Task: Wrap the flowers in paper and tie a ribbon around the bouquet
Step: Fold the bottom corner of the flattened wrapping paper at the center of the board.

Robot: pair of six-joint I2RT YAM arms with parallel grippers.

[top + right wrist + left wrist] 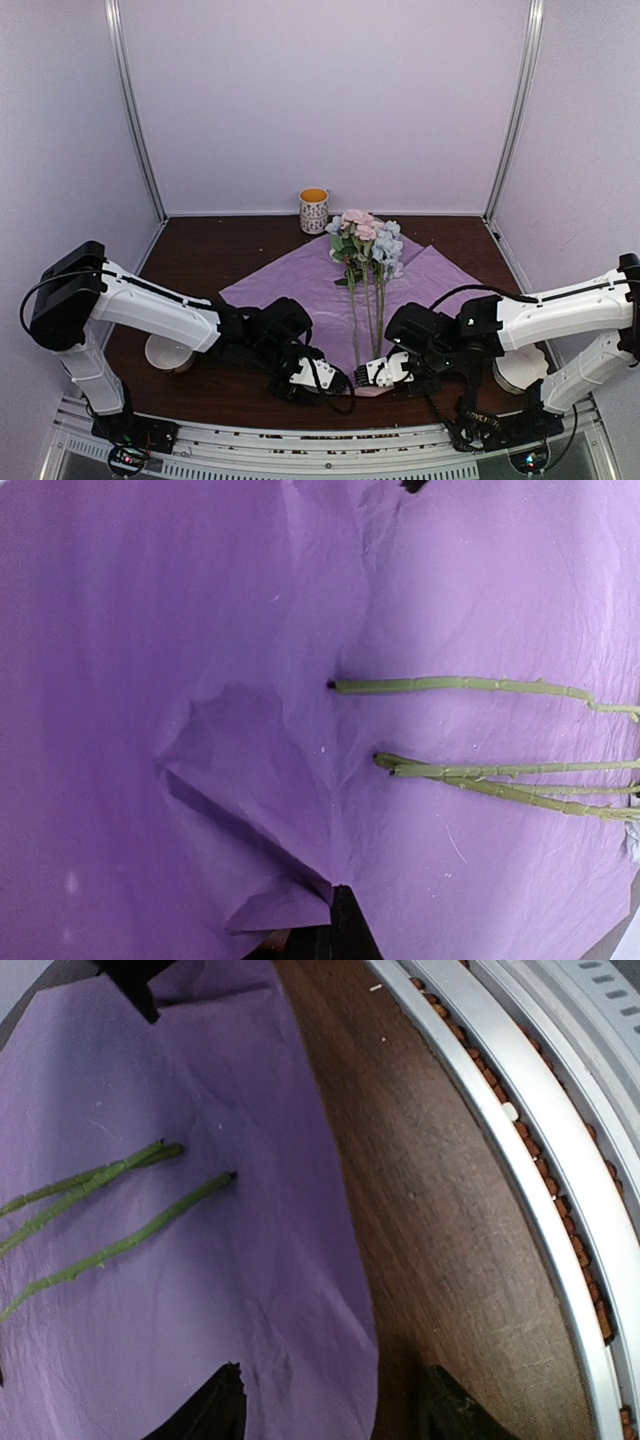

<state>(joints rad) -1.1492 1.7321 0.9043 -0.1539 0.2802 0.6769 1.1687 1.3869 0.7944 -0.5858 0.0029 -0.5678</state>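
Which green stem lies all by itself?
The stem whose cut end reaches furthest along the purple paper; the other stems lie bunched together beside it.

Left wrist view. Lilac paper (pixel 150 1300) spread on the brown counter (pixel 450 1210). Green stems (pixel 110 1245) lie on the paper, cut ends toward its edge. Claw (pixel 330 1412) fingers stand apart, straddling that edge. Metal rail (pixel 530 1175) at right.

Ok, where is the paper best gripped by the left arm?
Probably the bare edge of the paper nearest the left gripper, approached from the table side. The sheet lies flat, so only its edge can be pinched, and the stems stop short of it.
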